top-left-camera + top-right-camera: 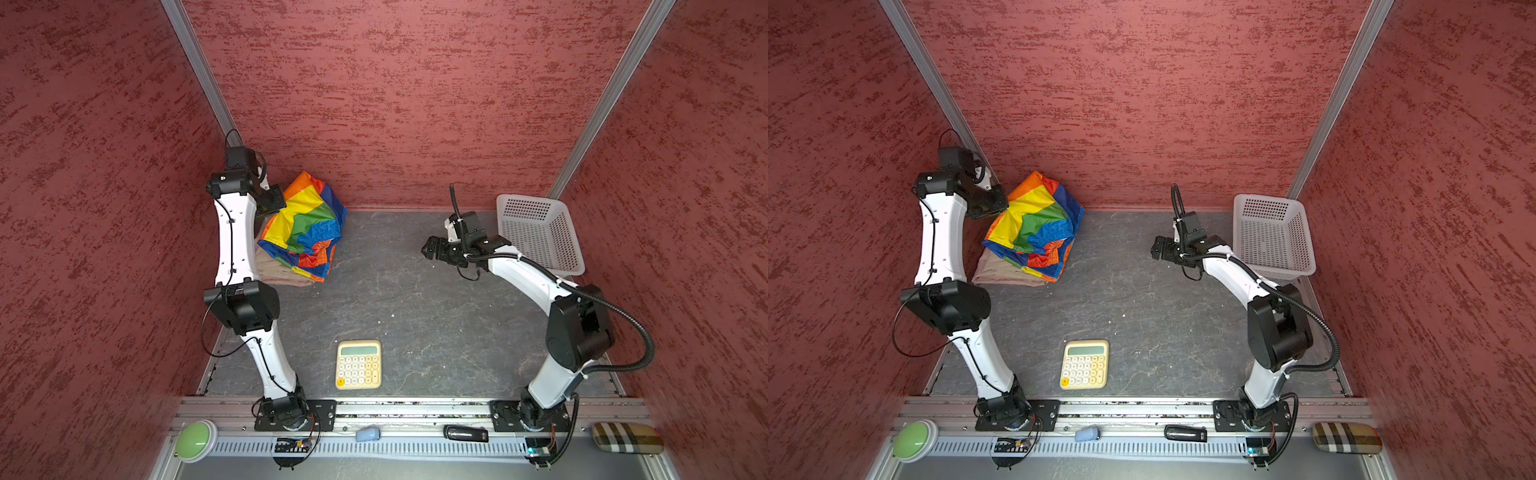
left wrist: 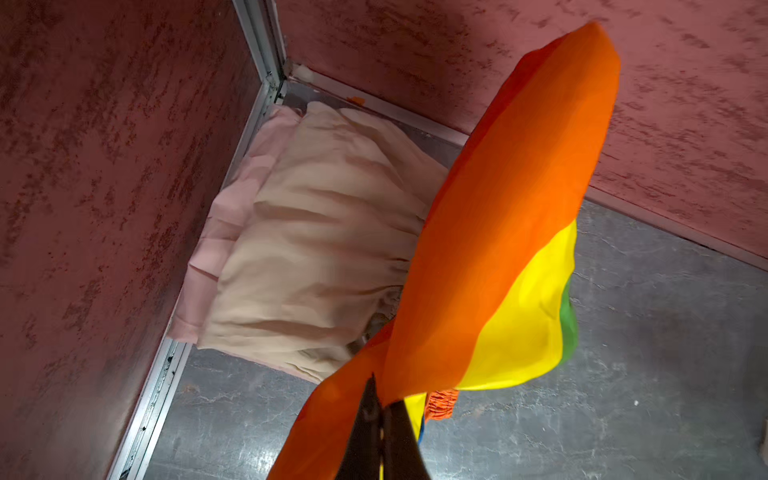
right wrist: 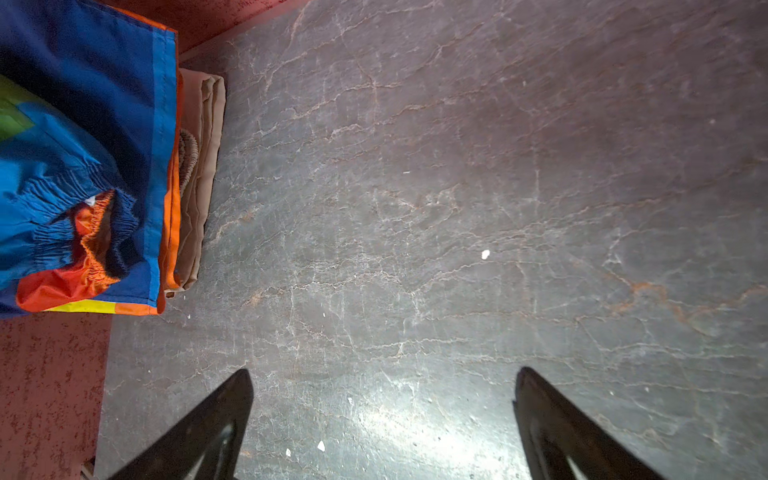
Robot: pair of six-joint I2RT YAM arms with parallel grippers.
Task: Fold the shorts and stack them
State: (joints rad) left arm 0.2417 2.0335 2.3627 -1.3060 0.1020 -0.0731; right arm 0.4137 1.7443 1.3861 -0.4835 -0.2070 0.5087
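Hanging above the far-left corner of the grey table [image 1: 415, 299], the rainbow shorts [image 1: 305, 226] drape over the folded beige shorts [image 2: 324, 232], which lie on the pink shorts [image 2: 220, 232]. The left gripper [image 2: 380, 401] is clamped on their orange edge. The right gripper [image 3: 384, 374] hovers mid-table, spread wide and empty.

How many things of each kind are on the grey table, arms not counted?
Shorts: 3 (rainbow, beige, pink)
Basket: 1
Calculator: 1
Total: 5
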